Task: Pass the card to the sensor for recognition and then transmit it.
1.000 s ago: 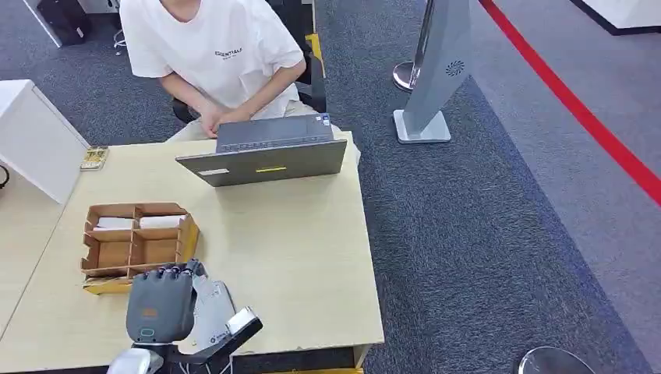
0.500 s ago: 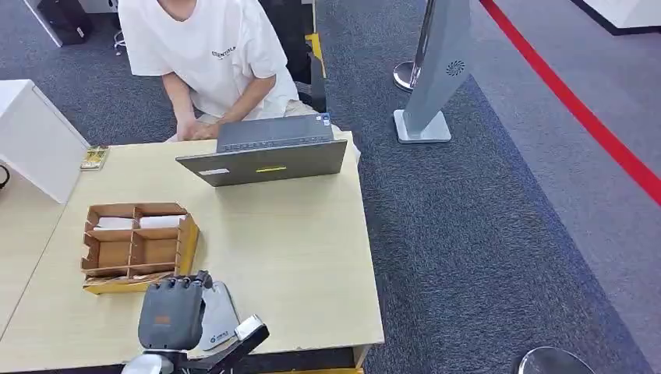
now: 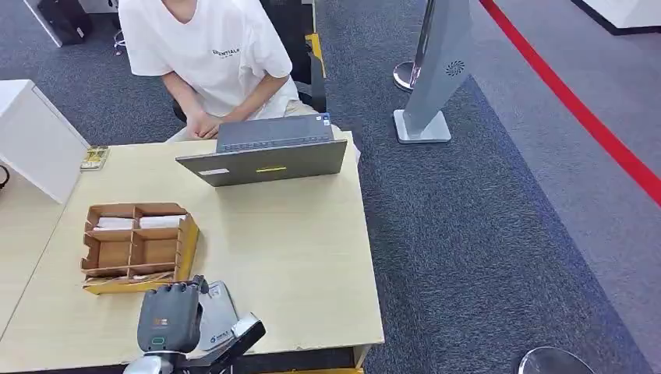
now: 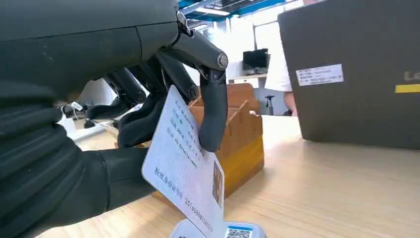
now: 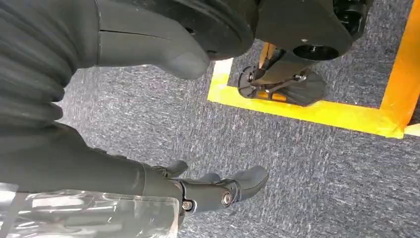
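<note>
While pinched in left hand (image 4: 148, 124), card (image 4: 185, 168) above sensor (image 4: 218, 232).

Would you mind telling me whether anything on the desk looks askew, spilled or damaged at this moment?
Nothing stands out. The left hand holds the white ID card tilted over the white card sensor; the brown wooden compartment box and grey laptop sit tidily on the pale wooden desk.

My right hand (image 5: 163, 124): hung over grey carpet (image 5: 307, 168), thumb and darker fingers (image 5: 223, 191) apart, holding nothing. Yellow floor tape (image 5: 317, 111): ran across the carpet, turning a corner at about two o'clock from the fingers. Clear plastic piece (image 5: 89, 215): lay at seven o'clock, beside the fingers.
</note>
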Motion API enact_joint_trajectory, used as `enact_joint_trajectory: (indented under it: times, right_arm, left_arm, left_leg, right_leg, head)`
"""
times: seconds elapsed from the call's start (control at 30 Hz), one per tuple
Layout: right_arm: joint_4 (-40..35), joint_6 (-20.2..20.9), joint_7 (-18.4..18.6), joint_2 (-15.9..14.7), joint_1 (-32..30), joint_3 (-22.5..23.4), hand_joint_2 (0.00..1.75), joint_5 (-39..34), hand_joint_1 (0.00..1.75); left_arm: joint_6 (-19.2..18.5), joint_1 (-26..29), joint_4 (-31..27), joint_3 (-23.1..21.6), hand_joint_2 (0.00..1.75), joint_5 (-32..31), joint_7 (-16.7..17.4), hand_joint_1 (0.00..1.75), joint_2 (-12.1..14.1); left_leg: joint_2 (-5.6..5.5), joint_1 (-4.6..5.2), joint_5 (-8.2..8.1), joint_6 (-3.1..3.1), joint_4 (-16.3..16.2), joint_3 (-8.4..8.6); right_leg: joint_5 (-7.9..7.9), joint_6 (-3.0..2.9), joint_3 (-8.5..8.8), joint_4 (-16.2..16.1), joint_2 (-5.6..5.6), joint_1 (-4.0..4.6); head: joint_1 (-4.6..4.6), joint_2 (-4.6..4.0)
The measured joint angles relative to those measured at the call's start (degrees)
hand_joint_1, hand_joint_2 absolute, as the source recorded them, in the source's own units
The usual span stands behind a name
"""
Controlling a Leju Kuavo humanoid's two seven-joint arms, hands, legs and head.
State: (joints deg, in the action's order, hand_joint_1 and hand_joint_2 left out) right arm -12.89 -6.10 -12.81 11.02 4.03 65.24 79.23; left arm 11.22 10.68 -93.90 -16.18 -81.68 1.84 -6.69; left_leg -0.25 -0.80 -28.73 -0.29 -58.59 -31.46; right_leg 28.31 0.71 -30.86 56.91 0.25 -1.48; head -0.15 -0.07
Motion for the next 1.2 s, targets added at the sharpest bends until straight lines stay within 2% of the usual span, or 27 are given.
enact_joint_trajectory:
  times: [0.37,0.8,1.2]
  right_arm:
    - [-0.4,0.1,0.4,0.0,0.0,0.0,1.75,0.8,0.0]
    - [-0.5,0.1,0.6,0.0,0.0,0.0,1.75,1.8,0.0]
    - [-0.5,0.3,0.8,0.0,0.0,0.0,1.75,1.9,0.0]
  left_arm:
    - [-1.0,0.1,1.5,4.6,1.75,-0.1,-1.2,1.75,-2.4]
    - [-1.2,0.1,2.9,6.3,1.75,-0.6,-1.6,1.75,-3.8]
    - [-1.6,0.2,4.4,6.3,1.75,-1.6,-1.6,1.75,-3.9]
  left_leg:
    - [0.0,0.0,0.0,0.0,0.0,0.0]
    - [0.0,0.0,0.0,0.0,0.0,0.0]
    - [0.0,0.0,0.0,0.0,0.0,0.0]
  right_leg:
    - [0.0,0.0,0.0,0.0,0.0,0.0]
    - [0.0,0.0,0.0,0.0,0.0,0.0]
    - [0.0,0.0,0.0,0.0,0.0,0.0]
  head:
    - [0.0,0.02]
    - [0.0,0.0]
    - [0.0,0.0]
